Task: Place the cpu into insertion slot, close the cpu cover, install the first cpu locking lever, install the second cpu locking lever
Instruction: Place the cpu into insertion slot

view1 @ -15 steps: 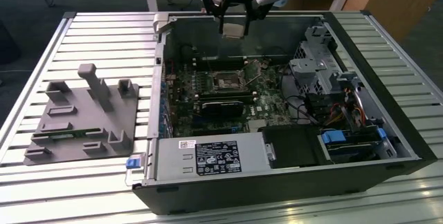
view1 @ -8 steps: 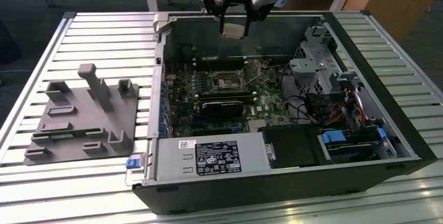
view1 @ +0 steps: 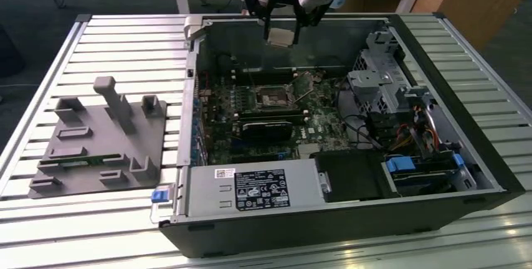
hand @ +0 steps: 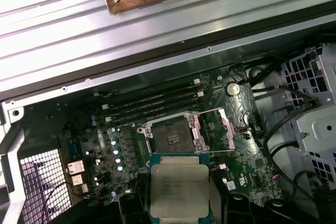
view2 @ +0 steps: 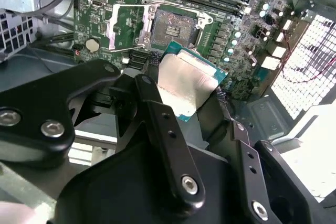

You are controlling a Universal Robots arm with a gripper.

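Note:
My gripper (view1: 281,32) hangs over the motherboard of the open computer case (view1: 187,175), shut on the cpu (view1: 281,37). The cpu's dull silver top (hand: 178,190) sits between the black fingers (view2: 157,114) in both wrist views, with its green edge (view2: 202,61) showing. Below and apart from it lies the insertion slot (view1: 273,99), a dark square socket (hand: 170,135) with nothing in it (view2: 173,24). The cpu cover (hand: 215,129) is swung open beside the slot (view2: 126,24).
Long memory slots (hand: 152,103) run beside the socket. A black card (view1: 266,126) lies nearer the front, with a power supply (view1: 241,188) and a drive cage with cables (view1: 390,94) around it. A grey fixture block (view1: 99,138) stands on the slatted table (view1: 124,38) at the exterior view's left.

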